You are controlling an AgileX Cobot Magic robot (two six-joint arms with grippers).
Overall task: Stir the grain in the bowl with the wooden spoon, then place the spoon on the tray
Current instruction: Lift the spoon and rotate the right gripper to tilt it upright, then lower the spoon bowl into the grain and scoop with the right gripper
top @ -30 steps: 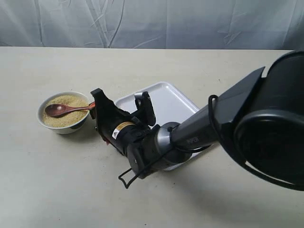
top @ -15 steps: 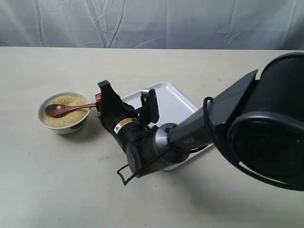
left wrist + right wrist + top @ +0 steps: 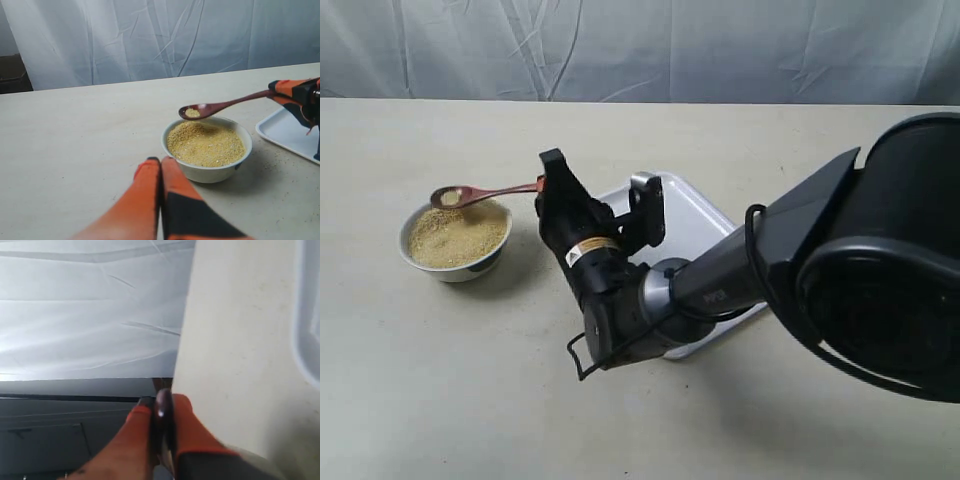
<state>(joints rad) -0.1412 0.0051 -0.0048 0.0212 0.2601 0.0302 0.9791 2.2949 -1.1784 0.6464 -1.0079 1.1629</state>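
The white bowl (image 3: 454, 240) (image 3: 207, 150) holds a heap of yellowish grain (image 3: 456, 235) (image 3: 205, 144). The dark wooden spoon (image 3: 485, 192) (image 3: 220, 106) hangs level just above the bowl's far rim, a little grain in its scoop. My right gripper (image 3: 541, 187) (image 3: 161, 407) is shut on the end of the spoon's handle. My left gripper (image 3: 160, 161) is shut and holds nothing, well above the table in front of the bowl; the exterior view does not show it. The white tray (image 3: 685, 214) (image 3: 287, 131) lies to the right of the bowl, partly behind my right arm.
A wrinkled white curtain (image 3: 640, 45) hangs behind the table. My bulky right arm (image 3: 770, 270) stretches from the right edge across the tray. Bare beige tabletop (image 3: 440, 380) spreads in front of the bowl and to its left.
My right gripper has risen and carried the spoon up out of the grain; the scoop now hovers over the bowl's rim with a few grains in it.
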